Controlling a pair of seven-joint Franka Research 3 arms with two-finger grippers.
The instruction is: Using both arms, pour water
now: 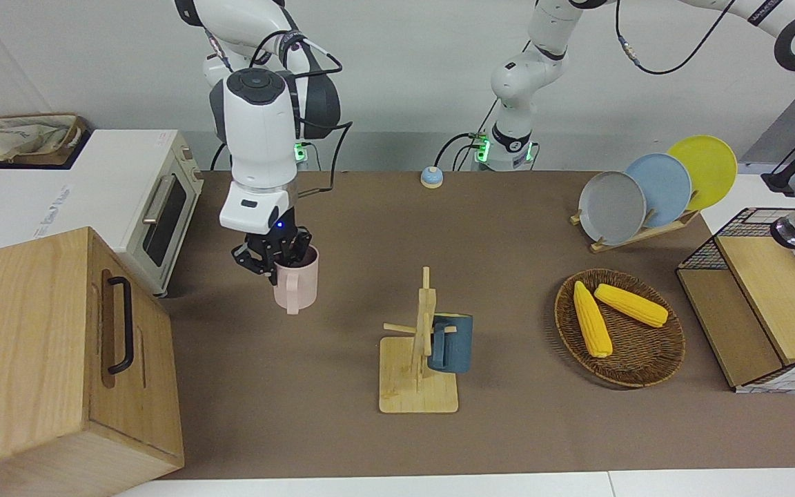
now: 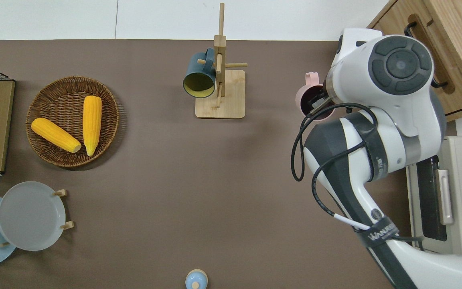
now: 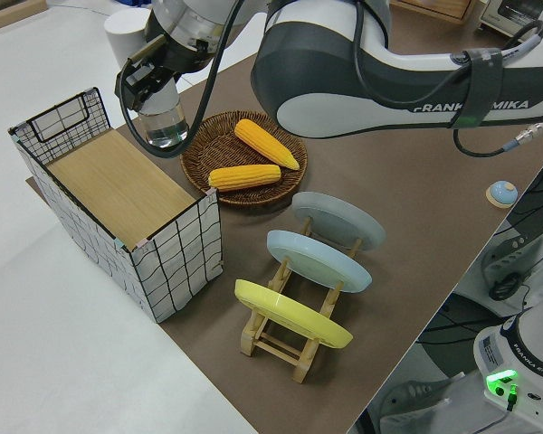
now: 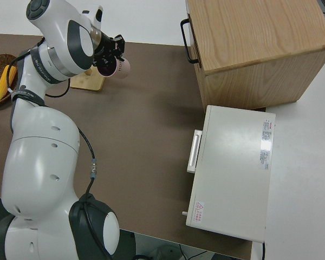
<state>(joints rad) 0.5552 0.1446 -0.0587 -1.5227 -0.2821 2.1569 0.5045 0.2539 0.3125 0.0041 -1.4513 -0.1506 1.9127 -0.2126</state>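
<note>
Pink mug (image 1: 295,286) hangs upright from my right gripper (image 1: 275,256), whose fingers are clamped on its rim, one inside the cup and one outside. Seen from overhead, I hold it above bare brown table mat (image 2: 155,168), between the wooden mug rack (image 2: 220,90) and the wooden cabinet (image 2: 447,52). The mug's handle points away from my base. A dark blue mug (image 1: 450,343) hangs on the rack, off toward my left arm's end of the table from my right gripper.

My left gripper (image 3: 145,86) is at the opposite end of the table, closed on a long white container with a clear end. In the left side view the container hangs upright at the edge of a wire basket with a wooden top (image 3: 109,185), just beside a woven tray (image 3: 208,149) carrying two corn cobs (image 3: 244,176). A rack of three plates (image 3: 312,271) stands nearer my base than that tray.
</note>
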